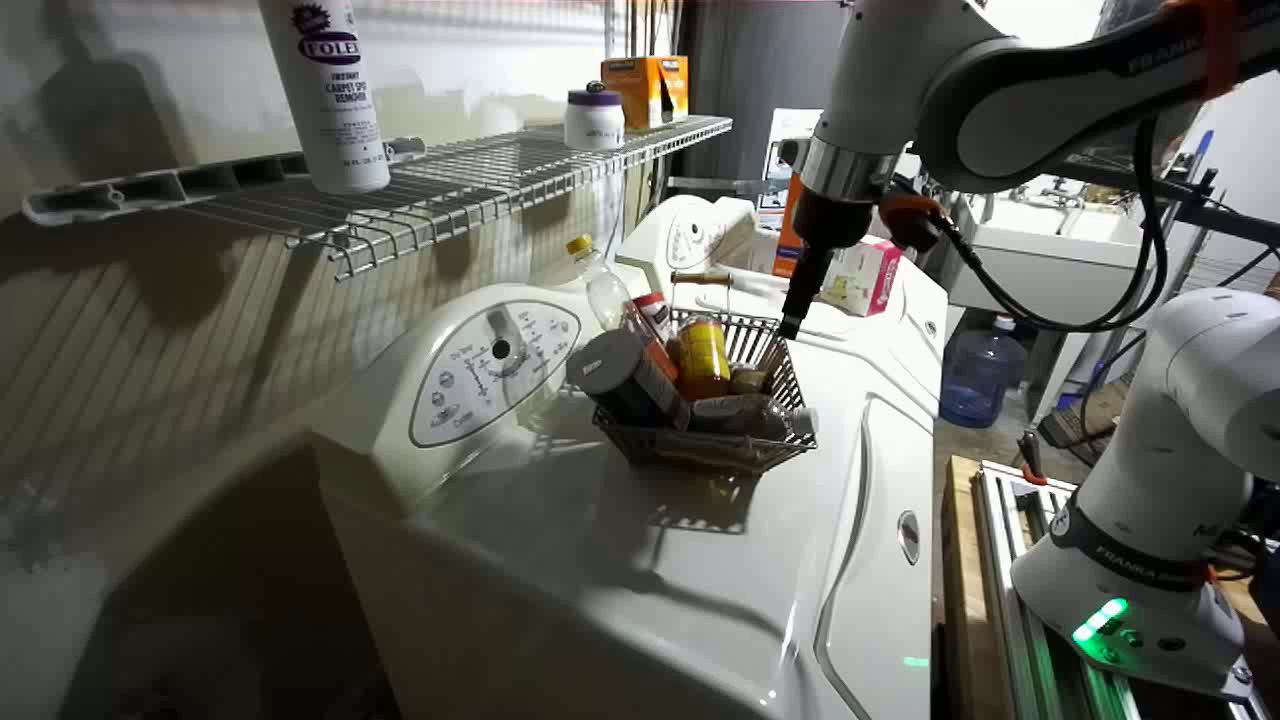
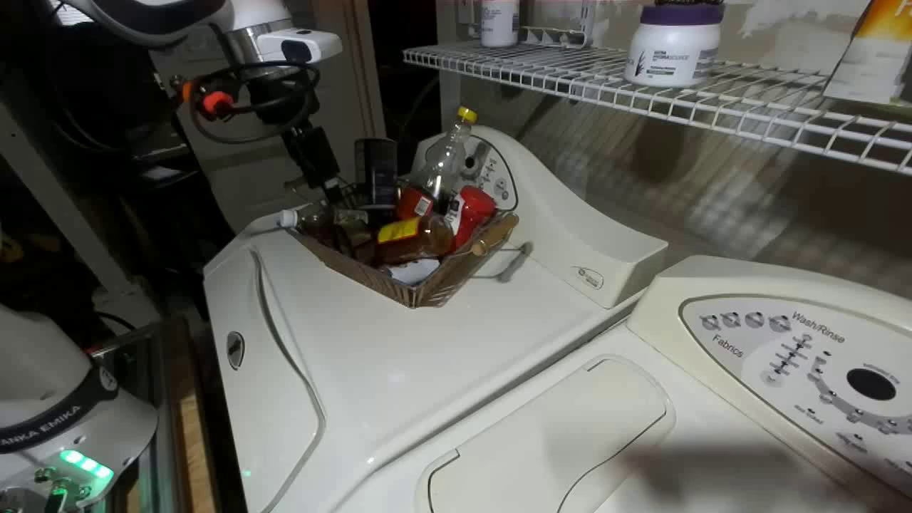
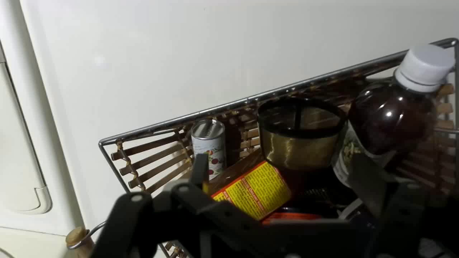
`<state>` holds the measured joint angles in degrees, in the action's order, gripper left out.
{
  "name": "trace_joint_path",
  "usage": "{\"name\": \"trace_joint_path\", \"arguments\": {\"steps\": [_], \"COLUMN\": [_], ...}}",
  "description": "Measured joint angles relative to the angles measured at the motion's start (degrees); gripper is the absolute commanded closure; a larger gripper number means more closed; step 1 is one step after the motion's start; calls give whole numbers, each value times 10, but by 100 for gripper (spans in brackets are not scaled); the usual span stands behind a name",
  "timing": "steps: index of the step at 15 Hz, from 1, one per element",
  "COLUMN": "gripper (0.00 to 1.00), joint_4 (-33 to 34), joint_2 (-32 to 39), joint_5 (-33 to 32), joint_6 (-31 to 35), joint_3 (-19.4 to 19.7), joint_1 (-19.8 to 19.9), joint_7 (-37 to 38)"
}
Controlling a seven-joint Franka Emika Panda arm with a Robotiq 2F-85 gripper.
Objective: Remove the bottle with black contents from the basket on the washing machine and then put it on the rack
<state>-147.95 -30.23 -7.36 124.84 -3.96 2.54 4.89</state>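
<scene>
The bottle with black contents (image 3: 392, 114) has a white cap and dark reddish-black contents. It leans in a corner of the basket (image 3: 247, 103); the bottle also shows in both exterior views (image 1: 745, 415) (image 2: 313, 217). The slatted basket (image 1: 690, 457) (image 2: 356, 274) stands on the white washing machine (image 1: 600, 560) beside the dial panel. My gripper (image 3: 285, 168) (image 1: 790, 328) (image 2: 331, 189) is above the basket, open and empty. In the wrist view its right finger partly covers the bottle's label. The white wire rack (image 1: 500, 180) (image 2: 570, 78) is on the wall above the machine.
The basket also holds a clear yellow-capped bottle (image 2: 445, 160), a dark canister (image 1: 625, 375), a yellow-labelled bottle (image 3: 256, 190), a gold filter cup (image 3: 301, 143) and a small can (image 3: 208, 147). On the rack stand a white spray bottle (image 1: 335, 110), a purple-lidded jar (image 1: 594, 118) and an orange box (image 1: 635, 90).
</scene>
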Motion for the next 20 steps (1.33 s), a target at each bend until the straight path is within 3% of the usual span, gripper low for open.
{"name": "trace_joint_path", "arguments": {"steps": [8,11,15,20], "gripper": [0,0,0,0], "joint_4": [1,12,61,138], "joint_2": [0,1,25,112], "joint_5": [0,0,1,37], "joint_6": [0,31,87,145], "joint_3": [1,1,0,7], "joint_1": [-2,-16,-34,-37], "joint_7": [-2,-22,-44,-43]}}
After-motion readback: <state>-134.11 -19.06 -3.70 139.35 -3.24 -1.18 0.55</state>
